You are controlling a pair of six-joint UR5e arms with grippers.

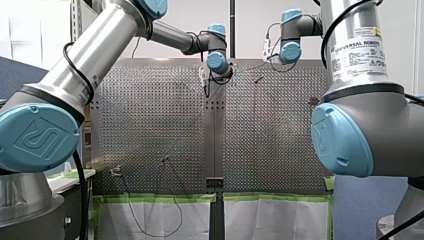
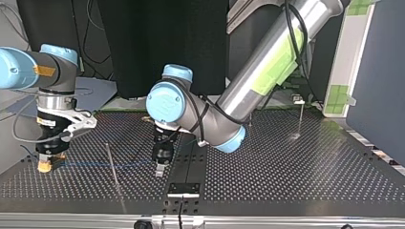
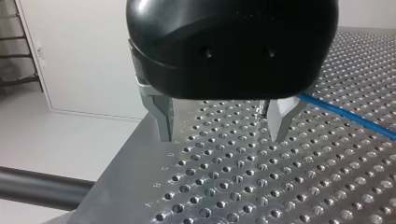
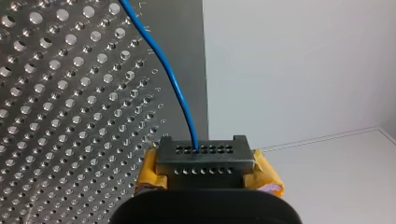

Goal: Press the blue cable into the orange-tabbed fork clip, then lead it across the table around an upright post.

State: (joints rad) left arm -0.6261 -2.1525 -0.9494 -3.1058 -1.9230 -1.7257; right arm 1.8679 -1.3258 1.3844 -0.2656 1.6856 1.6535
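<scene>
The blue cable [image 4: 177, 88] runs over the perforated table [image 4: 56, 116] and ends between the yellow pads of my right gripper [image 4: 201, 156], which is shut on it. In the top view that gripper [image 2: 45, 164] sits low at the left, and the cable [image 2: 95, 165] stretches from it towards my left gripper [image 2: 160, 171]. A thin upright post [image 2: 112, 164] stands between the two grippers. My left gripper [image 3: 219, 126] hangs open just above the table with nothing between its metal fingers [image 3: 163, 116]. The cable [image 3: 348, 116] passes beside one finger. I cannot make out an orange-tabbed clip.
A second thin post [image 2: 300, 119] with a small fixture on top stands at the top view's far right. A black bracket [image 2: 183, 188] sits on the table's seam near the edge. In the front view, dark wires [image 1: 150, 220] hang below the table's near edge.
</scene>
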